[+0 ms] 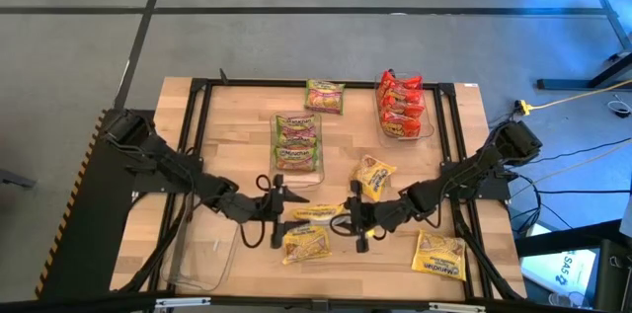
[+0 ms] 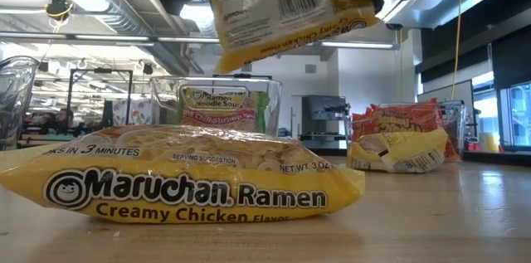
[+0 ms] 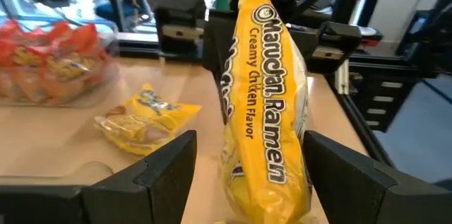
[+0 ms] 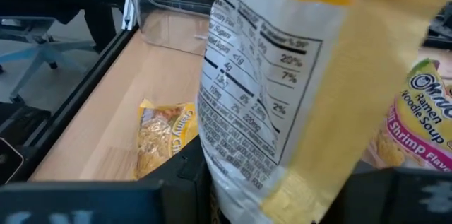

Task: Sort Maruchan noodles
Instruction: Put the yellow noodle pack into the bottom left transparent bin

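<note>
The right end effector [image 1: 357, 220] is clamped on a yellow noodle packet [image 1: 318, 212], holding it in the air over the front middle of the table [image 1: 242, 145]. The left end effector [image 1: 276, 204] faces it from the other side, its fingers [image 3: 166, 164] spread wide to either side of the packet's free end without touching it.

Directly under the two lies a second yellow packet [image 1: 305, 242] flat on the wood. A third [image 1: 374, 176] sits just behind the right arm, and a fourth [image 1: 439, 254] lies near the table's front right corner.

Green packets [image 1: 296, 143] fill a clear bin at mid-table, with one loose green packet [image 1: 324, 96] near the far edge. Red packets [image 1: 401, 106] fill a bin at the far right. An empty clear bin [image 1: 205, 254] stands at the front left, with its back end reaching under the left arm.
</note>
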Controlling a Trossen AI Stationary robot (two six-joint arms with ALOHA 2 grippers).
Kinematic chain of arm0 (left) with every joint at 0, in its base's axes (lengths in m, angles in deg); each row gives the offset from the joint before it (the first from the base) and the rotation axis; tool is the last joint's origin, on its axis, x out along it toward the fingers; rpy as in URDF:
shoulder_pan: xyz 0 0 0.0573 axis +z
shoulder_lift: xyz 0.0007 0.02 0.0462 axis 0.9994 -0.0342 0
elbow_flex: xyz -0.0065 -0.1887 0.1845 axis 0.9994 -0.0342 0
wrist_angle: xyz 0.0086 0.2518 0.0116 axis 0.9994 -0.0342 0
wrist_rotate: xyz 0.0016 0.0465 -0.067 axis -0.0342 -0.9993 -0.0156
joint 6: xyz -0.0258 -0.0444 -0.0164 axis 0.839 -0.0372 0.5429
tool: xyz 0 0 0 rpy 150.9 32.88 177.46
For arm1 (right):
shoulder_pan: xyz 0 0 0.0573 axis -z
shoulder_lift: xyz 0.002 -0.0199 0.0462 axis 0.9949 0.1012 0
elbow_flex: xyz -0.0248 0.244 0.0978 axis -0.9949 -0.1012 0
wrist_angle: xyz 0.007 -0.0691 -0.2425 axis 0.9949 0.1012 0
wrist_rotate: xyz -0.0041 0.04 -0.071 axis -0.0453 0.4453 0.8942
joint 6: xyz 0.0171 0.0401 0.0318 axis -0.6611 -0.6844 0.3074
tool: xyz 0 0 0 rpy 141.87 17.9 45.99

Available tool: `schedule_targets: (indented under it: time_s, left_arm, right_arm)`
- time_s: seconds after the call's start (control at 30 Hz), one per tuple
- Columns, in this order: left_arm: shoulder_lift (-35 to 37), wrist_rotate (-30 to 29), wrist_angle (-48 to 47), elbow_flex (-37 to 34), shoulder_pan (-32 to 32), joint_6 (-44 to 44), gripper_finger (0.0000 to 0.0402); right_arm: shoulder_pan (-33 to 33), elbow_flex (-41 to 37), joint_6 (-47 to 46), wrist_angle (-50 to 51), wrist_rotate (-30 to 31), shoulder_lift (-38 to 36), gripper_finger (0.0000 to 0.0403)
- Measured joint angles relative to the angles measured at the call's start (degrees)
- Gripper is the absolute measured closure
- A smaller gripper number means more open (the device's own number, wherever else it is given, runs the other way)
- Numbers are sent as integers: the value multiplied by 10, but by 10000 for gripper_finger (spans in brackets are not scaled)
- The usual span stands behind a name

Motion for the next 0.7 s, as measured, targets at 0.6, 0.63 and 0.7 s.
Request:
schedule_targets:
  time_s: [0.6,0.63,0.7]
  left_arm:
    - [0,51,-11,0,0,10,218]
    - [0,49,-11,0,0,10,225]
    - [0,49,-12,0,0,10,239]
  right_arm:
    - [4,0,20,-57,21,0,278]
    - [4,0,20,-57,21,0,278]
    - [4,0,19,-57,21,0,278]
